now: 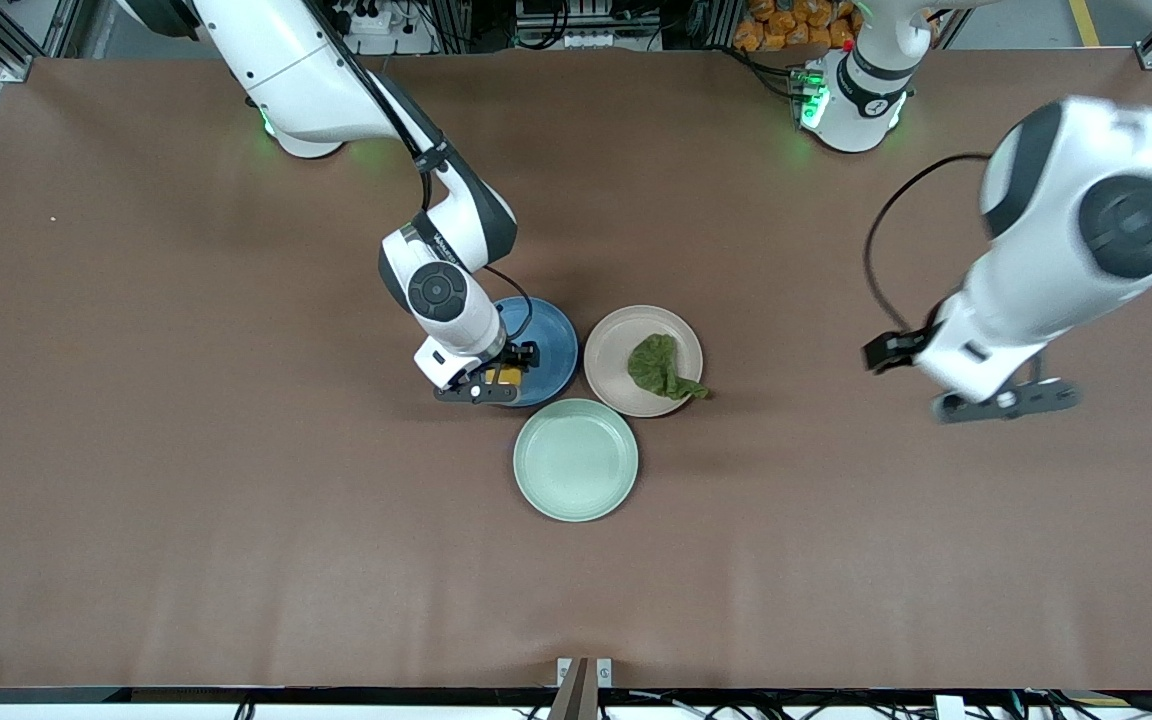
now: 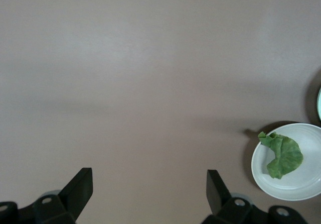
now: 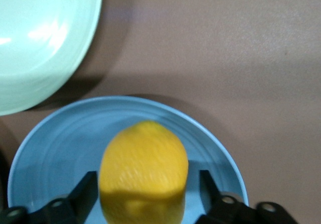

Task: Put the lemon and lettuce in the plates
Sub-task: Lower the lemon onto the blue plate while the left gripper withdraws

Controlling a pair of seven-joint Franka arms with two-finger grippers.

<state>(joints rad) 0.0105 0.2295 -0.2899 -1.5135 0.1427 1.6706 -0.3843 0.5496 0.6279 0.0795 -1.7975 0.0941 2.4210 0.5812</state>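
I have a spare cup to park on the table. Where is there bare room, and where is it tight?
Bare table stretches from the plates toward the right arm's end, and nearer the front camera than the mint-green plate. It is crowded where the blue plate, beige-pink plate and mint-green plate meet.

White arms, dark-grey joints, blk cables, green base LEDs.

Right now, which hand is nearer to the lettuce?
The right hand: it is over the blue plate beside the lettuce's beige plate. The left hand hangs over bare table toward the left arm's end.
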